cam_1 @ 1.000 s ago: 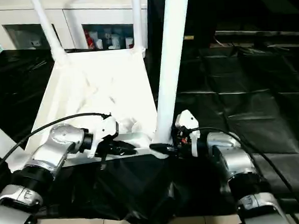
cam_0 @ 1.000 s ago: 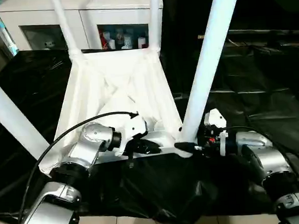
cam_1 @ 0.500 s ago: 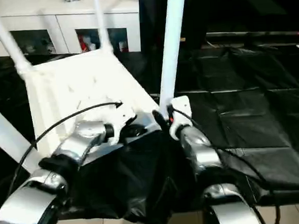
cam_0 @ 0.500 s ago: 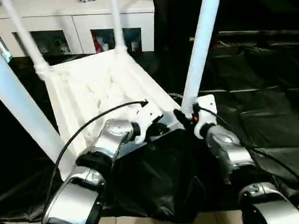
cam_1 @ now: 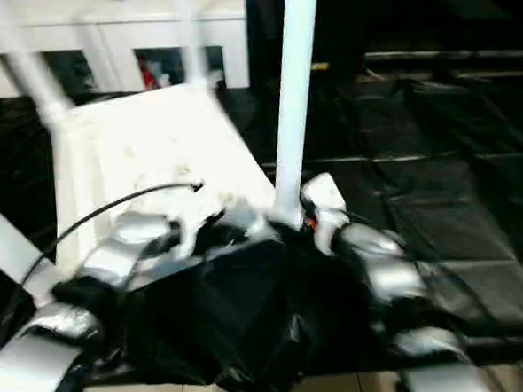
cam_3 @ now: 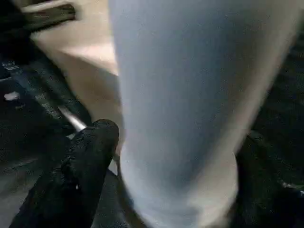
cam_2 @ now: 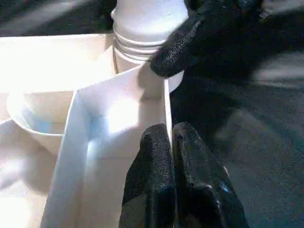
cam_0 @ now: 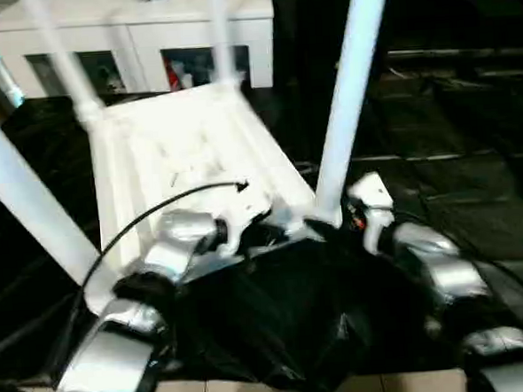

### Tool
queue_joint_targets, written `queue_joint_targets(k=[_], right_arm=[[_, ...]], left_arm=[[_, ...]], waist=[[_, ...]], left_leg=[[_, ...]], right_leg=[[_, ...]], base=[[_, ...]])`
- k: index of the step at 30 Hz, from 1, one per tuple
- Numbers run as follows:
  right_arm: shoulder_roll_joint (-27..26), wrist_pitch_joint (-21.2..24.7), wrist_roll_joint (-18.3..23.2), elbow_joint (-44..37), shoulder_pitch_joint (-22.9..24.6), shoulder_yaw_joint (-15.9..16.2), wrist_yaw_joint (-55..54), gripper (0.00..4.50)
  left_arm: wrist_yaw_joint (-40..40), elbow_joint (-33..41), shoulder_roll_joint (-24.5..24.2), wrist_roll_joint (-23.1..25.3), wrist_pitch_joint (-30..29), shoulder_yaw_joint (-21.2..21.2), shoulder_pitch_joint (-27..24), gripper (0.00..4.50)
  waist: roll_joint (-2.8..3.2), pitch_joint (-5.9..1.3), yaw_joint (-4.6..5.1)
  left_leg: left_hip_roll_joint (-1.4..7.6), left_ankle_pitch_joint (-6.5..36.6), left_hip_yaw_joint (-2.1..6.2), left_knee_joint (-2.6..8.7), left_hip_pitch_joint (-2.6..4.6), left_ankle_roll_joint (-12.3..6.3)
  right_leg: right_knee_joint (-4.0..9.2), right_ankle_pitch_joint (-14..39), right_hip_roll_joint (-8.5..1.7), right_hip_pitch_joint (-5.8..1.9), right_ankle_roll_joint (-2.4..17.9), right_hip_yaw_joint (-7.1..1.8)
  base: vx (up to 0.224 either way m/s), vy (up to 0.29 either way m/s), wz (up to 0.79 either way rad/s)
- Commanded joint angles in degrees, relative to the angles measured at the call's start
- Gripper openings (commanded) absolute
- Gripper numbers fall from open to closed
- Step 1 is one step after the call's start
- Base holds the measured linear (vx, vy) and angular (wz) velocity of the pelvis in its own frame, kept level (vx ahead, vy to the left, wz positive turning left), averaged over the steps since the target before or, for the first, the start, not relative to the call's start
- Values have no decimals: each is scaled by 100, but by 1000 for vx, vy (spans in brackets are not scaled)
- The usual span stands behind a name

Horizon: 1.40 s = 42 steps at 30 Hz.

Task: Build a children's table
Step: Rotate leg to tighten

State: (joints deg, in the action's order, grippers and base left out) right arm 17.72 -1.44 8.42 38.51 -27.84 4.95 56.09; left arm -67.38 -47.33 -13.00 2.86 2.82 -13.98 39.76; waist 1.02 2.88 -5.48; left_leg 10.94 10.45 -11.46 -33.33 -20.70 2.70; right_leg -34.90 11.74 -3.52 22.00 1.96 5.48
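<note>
White tabletop [cam_2: 95,142] rim pinched in left gripper's [cam_2: 171,142] jaws

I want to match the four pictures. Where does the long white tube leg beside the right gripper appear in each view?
Left eye view: long white tube leg, right of centre, rising from the near corner.
Right eye view: centre.
Left wrist view: its ribbed base at the top.
Right wrist view: close up.
Shared landmark: white plastic tabletop.

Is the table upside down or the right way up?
Upside down. The tabletop lies with its ribbed underside up on the black sheet, and the legs, such as the near right leg, point upward.
</note>
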Motion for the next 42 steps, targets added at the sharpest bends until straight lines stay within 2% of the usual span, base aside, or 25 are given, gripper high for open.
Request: queue_joint_targets(k=[1,5,10,15,16,21,22,23,24,25,26,27,28,31,32,33,34,35,37,40,41,42], right_arm=[[88,72,67,-219,76,240,573,361],[334,191,107,-366,118,290,1075,361],[417,234,92,-381,101,346,1258,361],[316,438,253,-429,54,286,1294,317],[301,442,246,-434,61,290,1295,293],[172,415,190,-381,92,238,1037,274],[137,415,125,-309,84,224,856,273],[27,288,-109,-30,38,178,206,272],[27,288,-109,-30,38,178,206,272],[-151,294,-260,290,-40,67,-624,272],[-163,297,-266,309,-44,59,-676,271],[-272,336,-300,448,-77,-11,-1093,270],[-401,368,-330,579,-111,-100,-1547,270],[-691,441,-355,810,-201,-303,-2475,270],[-807,495,-346,884,-246,-379,-2804,270],[-807,495,-346,884,-246,-379,-2804,270],[-946,540,-363,973,-307,-437,-3183,270],[-1035,592,-384,1030,-352,-460,-3402,270],[-1333,587,-412,1202,-510,-440,-3719,270],[-1442,428,-485,1196,-556,-305,-3624,270],[-1440,340,-545,1174,-556,-228,-3562,305],[-1438,332,-546,1169,-555,-223,-3546,305]], left_arm=[[-397,261,43,-311,60,-72,-99,0],[-714,479,-151,-362,-28,-97,-244,0],[-802,593,-201,-355,-59,-81,-304,0],[-792,646,-193,-367,-114,-66,-302,0],[-774,645,-182,-362,-110,-61,-301,0],[-512,547,-129,-278,-56,-26,-247,0],[-401,494,-104,-248,-52,-11,-223,0],[-38,324,-25,-137,-80,22,-134,0],[-38,324,-25,-137,-80,22,-134,0],[410,98,120,-61,-115,92,-1,0],[440,83,131,-58,-117,98,8,0],[678,-44,229,-35,-128,139,86,0],[952,-185,328,27,-119,149,175,0],[1504,-475,564,128,-150,160,380,0],[1743,-585,670,151,-193,177,468,0],[1743,-585,670,151,-193,177,468,0],[1942,-707,791,175,-224,179,565,0],[2046,-773,864,194,-233,169,621,0],[2261,-987,1054,256,-157,147,780,0],[2229,-1045,1107,270,-97,130,827,0],[2189,-1053,1109,268,-72,118,835,0],[2182,-1051,1107,267,-69,117,834,0]], waist=[[-58,-341,-11],[-76,-345,-12],[-82,-347,-17],[-78,-359,-18],[-81,-357,-18],[-81,-355,-17],[-76,-348,-9],[-75,-341,15],[-74,-331,30],[-75,-326,46],[-63,-314,85],[-63,-314,94],[-37,-310,115],[-31,-288,170],[-11,-304,179],[-22,-310,183],[-15,-319,176],[-8,-323,183],[5,-328,190],[-2,-324,177],[-2,-324,173],[3,-323,171]], left_leg=[[349,894,148,325,43,-574],[337,856,144,313,19,-569],[332,846,149,313,22,-520],[328,740,145,304,22,-557],[329,749,144,303,18,-557],[324,770,144,302,22,-513],[321,797,145,306,25,-490],[318,844,149,313,22,-444],[313,912,151,321,41,-404],[299,978,162,324,42,-324],[289,1082,167,335,49,-265],[293,1118,178,340,59,-228],[289,1209,185,341,77,-187],[284,1460,188,360,105,-119],[285,1477,194,357,118,-100],[284,1451,186,355,117,-110],[287,1348,188,352,93,-148],[286,1276,180,354,98,-164],[282,1258,184,353,84,-167],[265,1274,174,338,67,-246],[268,1269,177,340,67,-253],[274,1267,179,343,69,-259]], right_leg=[[475,1114,-580,-247,1096,-371],[460,996,-582,-254,1130,-369],[468,1131,-586,-255,1087,-365],[449,969,-573,-257,1117,-362],[452,976,-573,-255,1116,-360],[459,1072,-580,-248,1075,-363],[470,1138,-575,-240,1066,-360],[481,1242,-580,-231,1040,-360],[503,1363,-580,-221,1029,-356],[524,1587,-594,-231,973,-359],[556,1784,-582,-220,934,-354],[560,1865,-584,-222,915,-351],[586,2019,-590,-211,880,-354],[623,2193,-577,-185,850,-363],[620,2167,-585,-190,858,-370],[619,2099,-583,-191,867,-375],[595,1882,-583,-214,911,-381],[580,1690,-574,-201,956,-386],[567,1579,-578,-217,1003,-379],[590,1657,-599,-241,965,-380],[592,1678,-602,-240,958,-380],[593,1690,-600,-236,956,-378]], base=[[0,0,0],[0,0,0],[0,0,0],[0,0,0],[0,0,0],[0,0,0],[0,0,0],[0,0,0],[0,0,0],[0,0,0],[0,0,0],[0,0,0],[0,0,0],[0,0,0],[0,0,0],[0,0,0],[0,0,0],[0,0,0],[0,0,0],[0,0,0],[0,0,0],[0,0,0]])
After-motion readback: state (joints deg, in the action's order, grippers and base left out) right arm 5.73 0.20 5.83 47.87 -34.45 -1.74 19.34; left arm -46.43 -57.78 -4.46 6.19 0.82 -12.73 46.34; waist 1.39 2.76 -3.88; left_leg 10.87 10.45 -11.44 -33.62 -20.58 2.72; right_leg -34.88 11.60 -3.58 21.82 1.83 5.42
